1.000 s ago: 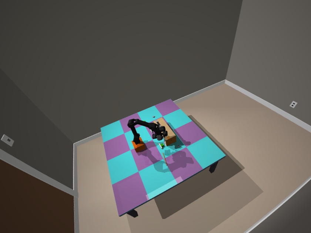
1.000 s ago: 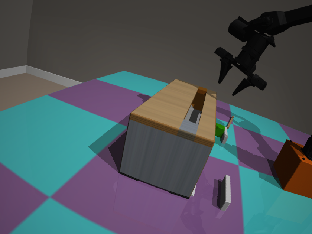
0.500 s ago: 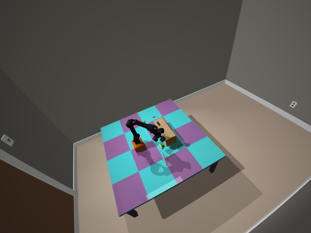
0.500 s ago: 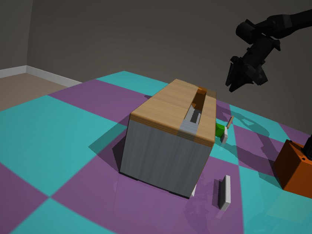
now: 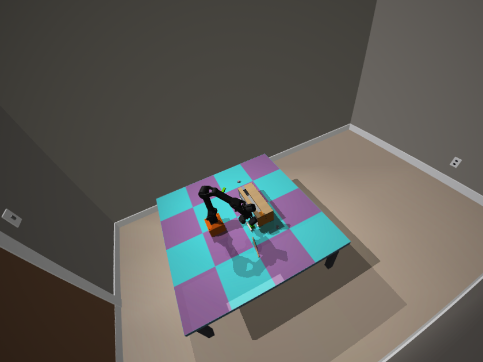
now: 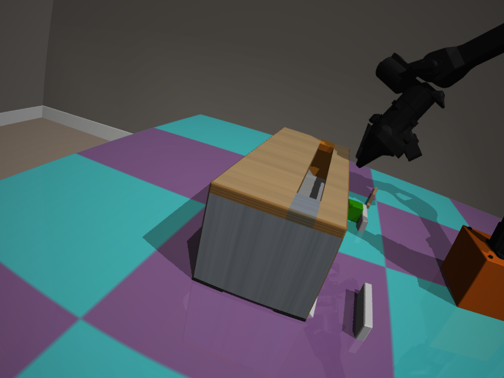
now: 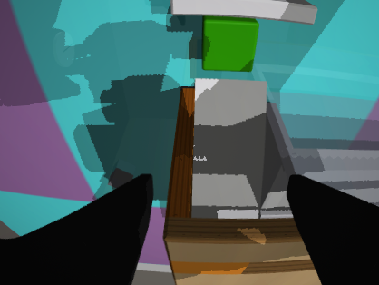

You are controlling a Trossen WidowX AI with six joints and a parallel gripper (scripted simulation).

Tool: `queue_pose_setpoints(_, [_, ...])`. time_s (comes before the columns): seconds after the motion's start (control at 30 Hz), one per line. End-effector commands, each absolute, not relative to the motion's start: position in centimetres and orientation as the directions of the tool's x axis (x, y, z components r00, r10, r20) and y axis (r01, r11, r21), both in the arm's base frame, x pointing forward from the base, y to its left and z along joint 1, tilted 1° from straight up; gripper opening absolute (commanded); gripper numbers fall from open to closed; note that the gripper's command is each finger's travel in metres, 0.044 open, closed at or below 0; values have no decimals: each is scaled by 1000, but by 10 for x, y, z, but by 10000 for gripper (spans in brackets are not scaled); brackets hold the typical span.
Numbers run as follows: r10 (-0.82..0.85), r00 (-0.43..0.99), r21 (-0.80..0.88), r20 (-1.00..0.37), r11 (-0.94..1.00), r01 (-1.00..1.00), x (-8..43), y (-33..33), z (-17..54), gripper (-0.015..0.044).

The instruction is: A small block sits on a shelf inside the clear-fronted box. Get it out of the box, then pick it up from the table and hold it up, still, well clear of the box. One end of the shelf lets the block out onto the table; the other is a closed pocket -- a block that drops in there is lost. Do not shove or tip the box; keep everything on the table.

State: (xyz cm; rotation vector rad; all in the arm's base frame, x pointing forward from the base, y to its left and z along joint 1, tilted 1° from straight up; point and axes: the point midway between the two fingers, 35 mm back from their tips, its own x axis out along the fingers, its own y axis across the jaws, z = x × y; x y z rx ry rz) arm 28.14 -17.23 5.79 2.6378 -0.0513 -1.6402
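The green block [image 5: 253, 226] [image 6: 355, 210] [image 7: 230, 44] lies on the table outside the box, between the box's open end and a low white bar [image 6: 363, 218] [image 7: 245, 9]. The wooden box [image 5: 265, 206] [image 6: 264, 248] stands upright; in the wrist view its pale grey inner surface [image 7: 230, 102] ends just short of the block. My gripper [image 5: 248, 221] [image 7: 221, 185] is open and empty. It hangs above the table near that end of the box, tilted. In the wrist view the block is beyond the fingertips, with the box edge between and below them.
A second white bar [image 6: 366, 311] stands in front of the box. A thin wooden strip [image 5: 256, 247] [image 6: 372, 197] stands past the white bar by the block. Small dark cubes [image 5: 238, 181] [image 7: 121, 177] lie near both box ends. A lime piece [image 5: 223, 189] lies behind the arm.
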Motion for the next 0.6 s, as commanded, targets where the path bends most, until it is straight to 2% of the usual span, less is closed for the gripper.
queue_pose_setpoints(0.0, [-29, 422, 26, -906, -1000, -11, 275, -165, 14, 285])
queue_pose_setpoints(0.57, [-29, 422, 26, -906, -1000, -11, 276, -167, -5, 285])
